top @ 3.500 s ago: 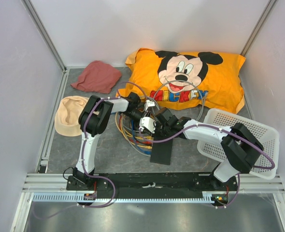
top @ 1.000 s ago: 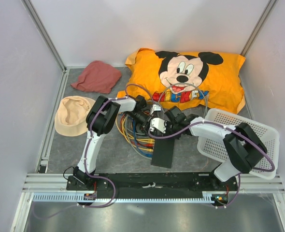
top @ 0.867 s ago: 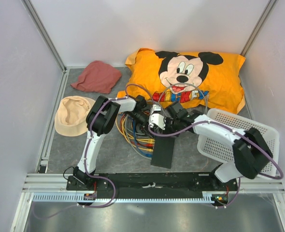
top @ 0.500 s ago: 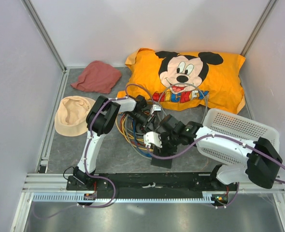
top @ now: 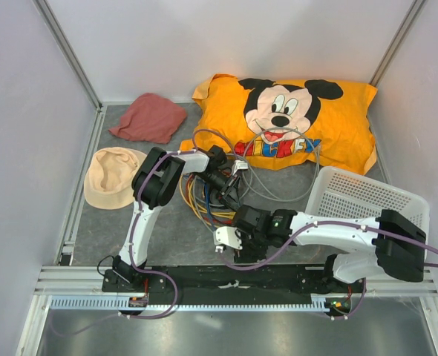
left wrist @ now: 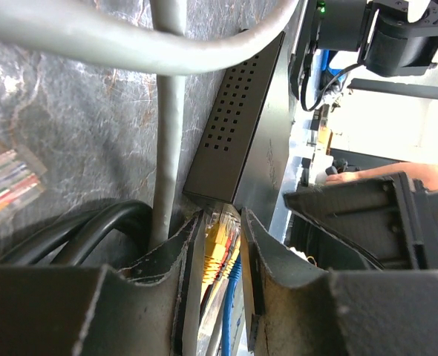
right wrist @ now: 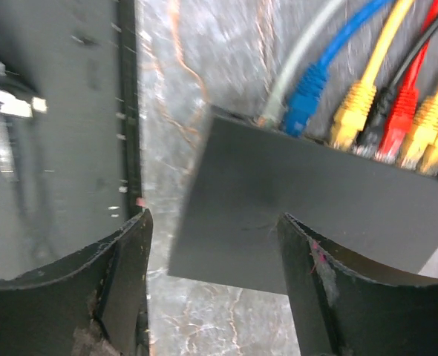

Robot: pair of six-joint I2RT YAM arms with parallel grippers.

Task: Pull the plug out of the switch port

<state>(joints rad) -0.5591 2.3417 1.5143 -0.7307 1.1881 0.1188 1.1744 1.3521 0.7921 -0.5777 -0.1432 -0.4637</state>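
The switch is a flat black box with vent holes; in the top view my right arm hides most of it. Its far edge holds a row of plugs: blue, yellow and red. My left gripper is shut on a yellow plug right at the switch's port edge, and in the top view the left gripper sits among the cables. My right gripper hangs open just above the switch, touching nothing. From above, the right gripper is low near the front rail.
A bundle of coloured cables and a grey cable loop lie left of and behind the switch. An orange Mickey pillow fills the back, a white mesh basket sits right, and a red cloth and a beige hat lie left. The black base rail runs beside the switch.
My right gripper has opened and swung from beside the cables toward the near edge, over the switch. The left gripper has stayed shut in place.
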